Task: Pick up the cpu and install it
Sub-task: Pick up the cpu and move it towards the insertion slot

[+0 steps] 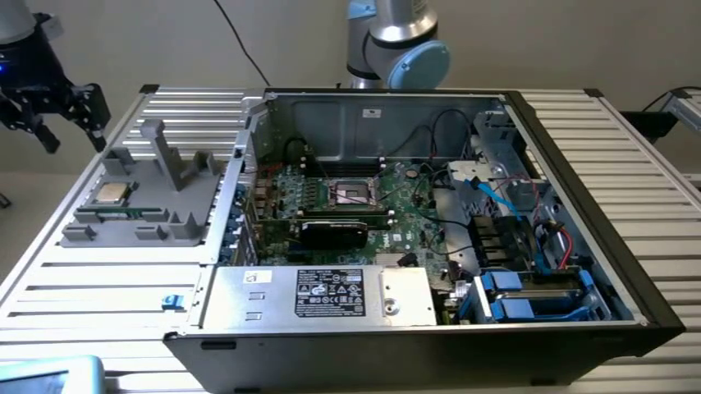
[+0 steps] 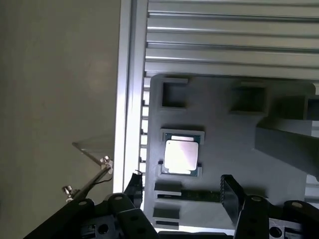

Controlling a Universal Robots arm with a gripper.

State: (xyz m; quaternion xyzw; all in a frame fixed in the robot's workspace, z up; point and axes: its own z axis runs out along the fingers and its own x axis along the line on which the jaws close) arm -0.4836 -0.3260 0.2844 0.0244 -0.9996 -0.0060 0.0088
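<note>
Your claw [image 1: 72, 131] hangs open and empty at the exterior view's left, near the cpu [image 1: 111, 194], which sits nested in a grey holder [image 1: 176, 201] pocket on the bench [image 1: 110, 287], probably to keep it square for grabbing.

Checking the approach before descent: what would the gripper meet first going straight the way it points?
Probably the cpu in the grey holder: the wrist view shows it just ahead of the gripper, between its open jaws. Depth is unclear, so possibly the holder beside it.

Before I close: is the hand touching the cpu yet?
Apart. In the exterior view the hand hangs clear of the cpu, with open space between them.
</note>
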